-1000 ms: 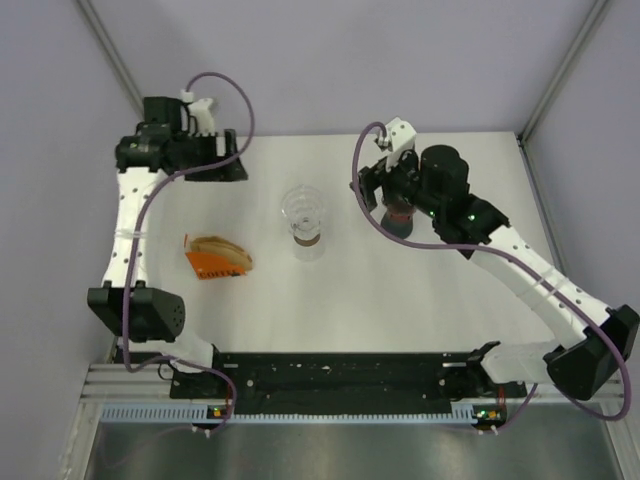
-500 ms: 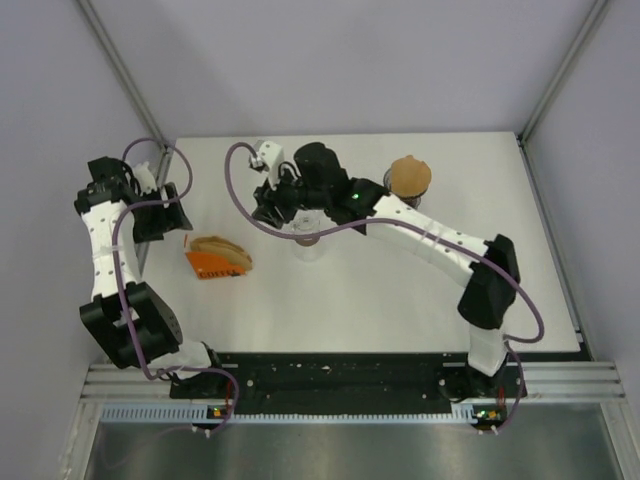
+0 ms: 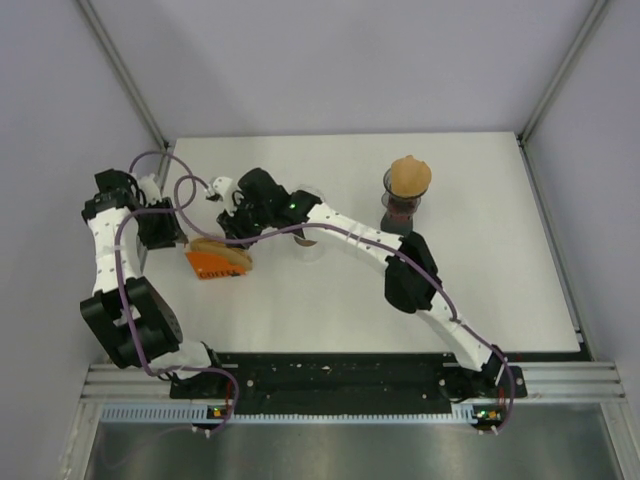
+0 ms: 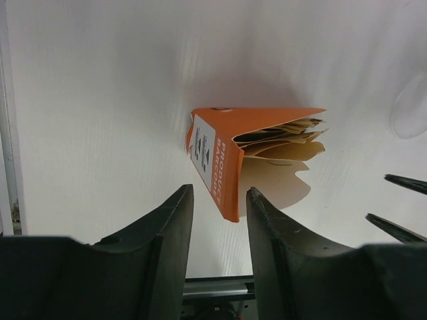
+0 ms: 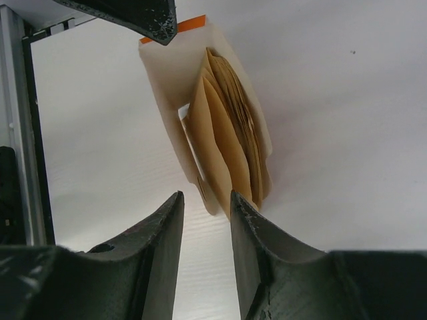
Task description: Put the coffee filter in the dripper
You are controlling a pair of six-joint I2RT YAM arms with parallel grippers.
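An orange pack of tan paper coffee filters [image 3: 215, 258] lies on the white table, left of centre. It shows in the left wrist view [image 4: 223, 150] with its filters fanned out to the right, and in the right wrist view [image 5: 223, 127]. My left gripper [image 3: 172, 235] is open and empty just left of the pack [image 4: 217, 200]. My right gripper [image 3: 224, 222] reaches across from the right, open and empty, its tips just short of the filters' edges [image 5: 205, 200]. The clear glass dripper [image 3: 308, 238] stands mid-table, partly hidden under my right arm.
A dark cup with a brown rounded top [image 3: 407, 185] stands at the back right. The table's left edge rail [image 4: 7, 133] runs close beside my left gripper. The left gripper's fingertip [image 5: 133, 17] shows beyond the pack in the right wrist view.
My right arm has swung left from the dripper to the filter pack. My left gripper has moved in towards the pack's left side.
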